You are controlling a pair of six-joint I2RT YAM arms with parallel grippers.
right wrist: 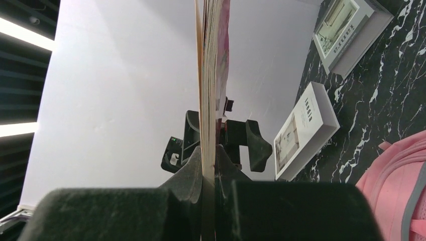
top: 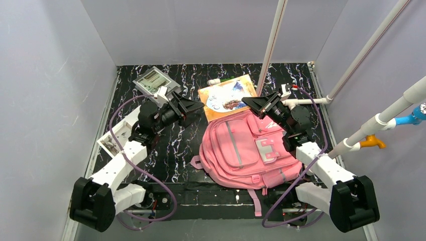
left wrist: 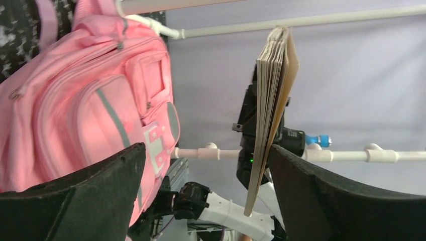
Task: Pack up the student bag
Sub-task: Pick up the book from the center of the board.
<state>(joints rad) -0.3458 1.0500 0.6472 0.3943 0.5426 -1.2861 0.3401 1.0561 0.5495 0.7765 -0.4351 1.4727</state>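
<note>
Two grippers show in my views. My right gripper (right wrist: 210, 160) is clamped tight on the edge of one thin picture book (right wrist: 211, 70), which sits just above the centre of the overhead frame. My left gripper (left wrist: 207, 150) is spread wide and grips nothing. That book shows edge-on between its fingers (left wrist: 100, 186), touching neither. One student bag (top: 246, 150) lies front pockets up at lower centre of the overhead frame, just below the held book. Two more books lie on the black marbled table (top: 176, 145): a grey one (top: 153, 80) at upper left and a white one (top: 118, 135) at left.
</note>
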